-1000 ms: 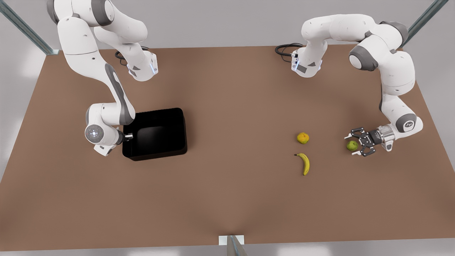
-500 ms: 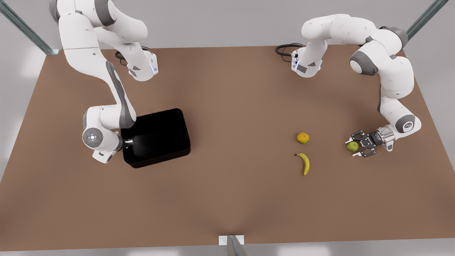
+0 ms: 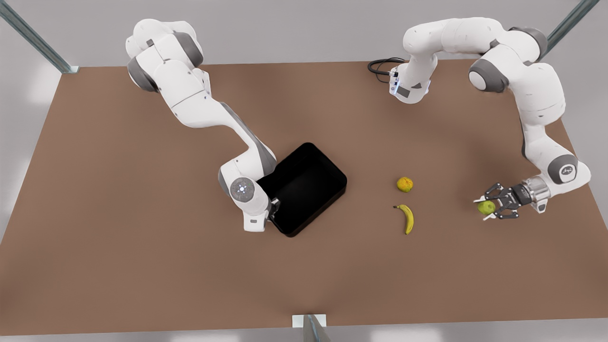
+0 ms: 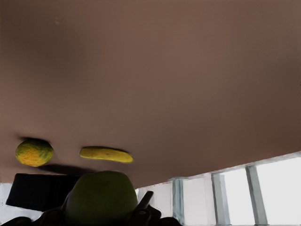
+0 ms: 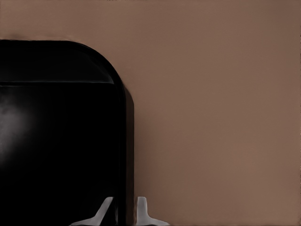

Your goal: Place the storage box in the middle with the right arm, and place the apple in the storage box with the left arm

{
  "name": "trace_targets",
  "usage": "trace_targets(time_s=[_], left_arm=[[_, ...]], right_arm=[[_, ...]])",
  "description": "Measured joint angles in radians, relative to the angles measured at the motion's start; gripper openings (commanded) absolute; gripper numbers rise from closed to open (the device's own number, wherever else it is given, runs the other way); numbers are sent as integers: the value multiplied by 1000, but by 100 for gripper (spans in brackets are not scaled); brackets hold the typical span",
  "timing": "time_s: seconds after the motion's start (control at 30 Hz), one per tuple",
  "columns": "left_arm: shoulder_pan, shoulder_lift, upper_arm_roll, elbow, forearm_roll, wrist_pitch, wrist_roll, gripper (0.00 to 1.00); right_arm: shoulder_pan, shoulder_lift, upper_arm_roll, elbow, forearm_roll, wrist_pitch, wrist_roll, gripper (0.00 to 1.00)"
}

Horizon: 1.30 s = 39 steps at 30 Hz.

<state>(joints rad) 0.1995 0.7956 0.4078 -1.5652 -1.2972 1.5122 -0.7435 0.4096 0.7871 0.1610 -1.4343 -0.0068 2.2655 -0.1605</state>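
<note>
Holding storage box (image 3: 308, 187) wall level, right hand (image 3: 274, 209) slides it centerward; left hand (image 3: 496, 207) grips apple (image 3: 486, 207) at 3 o'clock.

Right arm, on the front view's left: extended diagonally from its base at the far edge toward the middle of the counter, elbow raised, wrist bent downward. Right claw (image 3: 274, 207) is low, its fingers (image 5: 141, 209) closed across the wall of the storage box (image 3: 308, 187), one inside and one outside.

Left arm, on the front view's right: arched high, forearm descending, wrist turned roughly horizontal toward the front view's left. Left claw (image 3: 494, 207) has its dark fingers closed around the apple (image 3: 486, 207).
</note>
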Motion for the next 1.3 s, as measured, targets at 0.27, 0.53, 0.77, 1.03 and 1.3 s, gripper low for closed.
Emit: trace_targets(time_s=[0.27, 0.53, 0.77, 1.03, 1.3], left_arm=[[-95, -213, -339, 8, -74, 328, -389, 21], [-550, -259, -345, 76, 145, 415, -759, 21], [-828, -215, -344, 168, 404, 606, -1101, 21], [-865, -197, -334, 174, 424, 582, -1127, 100], [-772, -389, -43, 194, 648, 269, -790, 100]], right_arm=[[-62, -147, -1, 65, 12, -322, 3, 100], [-362, -610, -134, -49, -69, -844, -12, 100], [-364, -635, -143, -57, -70, -862, -14, 100], [-368, -623, -153, -55, -70, -863, -22, 100], [-367, -623, -155, -52, -68, -876, -31, 100]])
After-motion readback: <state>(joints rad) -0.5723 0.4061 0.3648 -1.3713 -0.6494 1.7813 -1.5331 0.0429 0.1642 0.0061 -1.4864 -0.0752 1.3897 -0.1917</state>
